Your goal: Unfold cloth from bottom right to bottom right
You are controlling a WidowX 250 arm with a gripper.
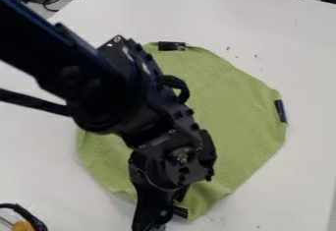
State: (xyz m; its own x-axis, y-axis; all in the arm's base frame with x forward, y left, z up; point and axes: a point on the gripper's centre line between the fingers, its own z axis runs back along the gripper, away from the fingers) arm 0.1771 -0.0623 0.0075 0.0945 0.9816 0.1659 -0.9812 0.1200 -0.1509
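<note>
Cloth (230, 112), green, 1 piece: centre of frame, mostly flat on 1 white table (302, 43); outline roughly rounded, lower edge rumpled. Dark strips (281, 111) on its rim, at least 2: 1 upper centre, 1 right. Gripper (155, 222), 1: lower centre, at the cloth's lower edge; cannot tell whether wide or narrow.

End effector (162, 219) at lower edge of green cloth (236, 122) on white table (289, 43).
</note>
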